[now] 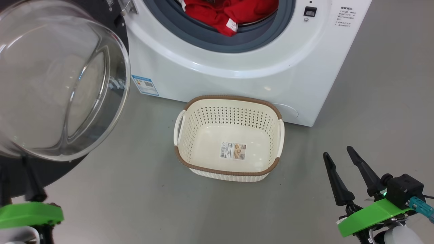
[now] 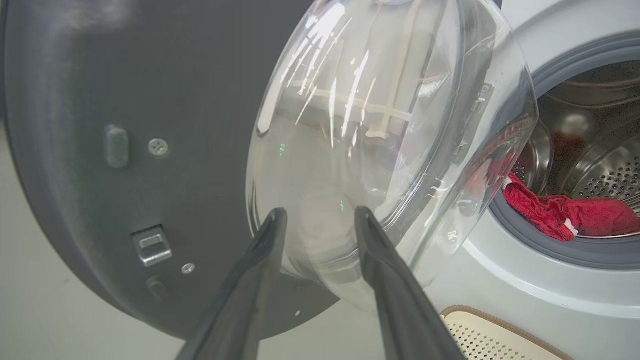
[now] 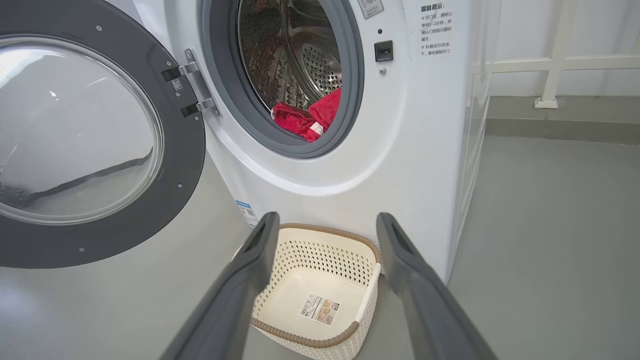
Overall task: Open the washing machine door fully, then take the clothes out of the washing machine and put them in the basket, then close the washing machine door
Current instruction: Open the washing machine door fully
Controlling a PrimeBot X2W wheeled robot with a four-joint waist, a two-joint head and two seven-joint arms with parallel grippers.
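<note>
Door: stands open to the left of the washing machine, its clear glass bowl bulging towards the robot.
Clothes: a red heap with a bit of white, lying at the front lip of the opening, inside the grey ring.
Basket: on the grey floor, just in front of the machine and below the opening, with only a paper label on its bottom.
Left gripper: fingers parted with nothing between them, tips close to the underside of the glass bowl; I cannot tell whether they touch it.
Right gripper: fingers spread wide, holding nothing, low on the right, well apart from the basket.
Head view alone: looks down at a slant into the whole basket.
Left wrist view alone: the door's dark inner face close up, with its metal latch and screws.
Right wrist view alone: most of the opening with the holed steel drum, the door's hinge, and a white railing beyond the machine.
</note>
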